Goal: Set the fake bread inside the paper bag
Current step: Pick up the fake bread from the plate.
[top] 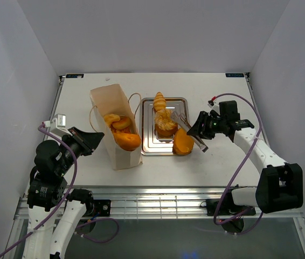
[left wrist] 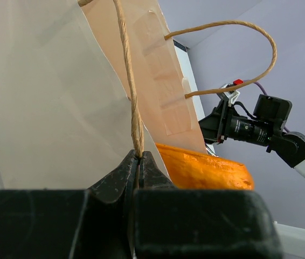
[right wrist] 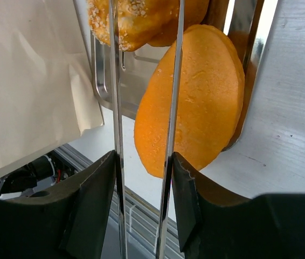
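The paper bag (top: 115,127) stands open left of the tray, with several golden breads (top: 123,132) inside. My left gripper (left wrist: 139,162) is shut on the bag's cord handle (left wrist: 133,97); an orange loaf (left wrist: 201,170) shows past the bag wall (left wrist: 44,108). My right gripper (right wrist: 143,183) is closing on silver metal tongs (right wrist: 115,108), whose two blades stand apart. The blades reach over a flat round orange roll (right wrist: 195,97) leaning on the tray's near right edge (top: 183,143). A seeded bread (right wrist: 136,19) and a braided piece (top: 159,102) lie on the tray.
The silver metal tray (top: 146,141) sits at the table's middle, between the bag and my right gripper (top: 198,129). White walls close in the left, right and back. The table's near edge with rails runs below the tray.
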